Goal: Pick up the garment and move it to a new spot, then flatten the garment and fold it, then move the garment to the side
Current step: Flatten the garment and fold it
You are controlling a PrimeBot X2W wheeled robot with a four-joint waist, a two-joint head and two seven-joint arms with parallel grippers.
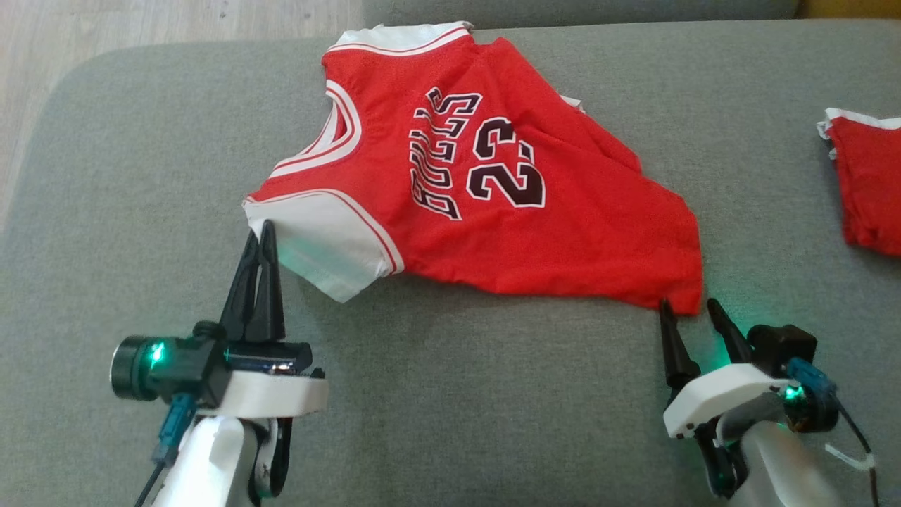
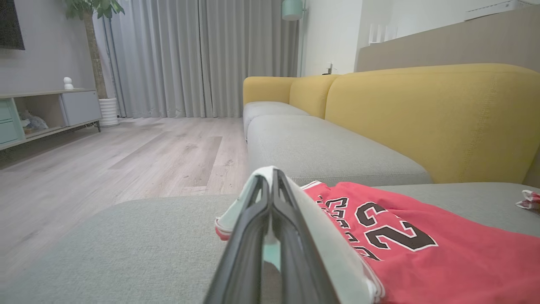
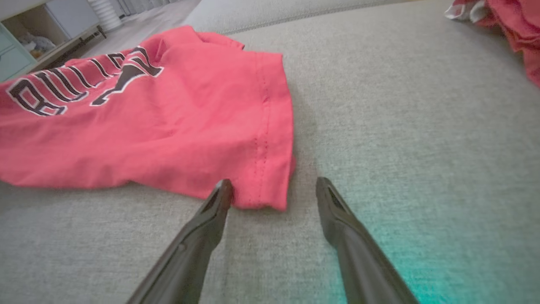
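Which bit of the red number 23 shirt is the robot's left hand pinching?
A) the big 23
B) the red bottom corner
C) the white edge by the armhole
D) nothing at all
C. The left gripper has its jaws shut on the white armhole edge of the jersey, while the right gripper has its jaws open at the red bottom corner.

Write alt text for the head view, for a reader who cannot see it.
A red basketball jersey lies spread on a grey sofa cushion. The left gripper is shut on its white-trimmed shoulder edge, while the right gripper stands open at the hem corner. Another red garment lies at the right edge.
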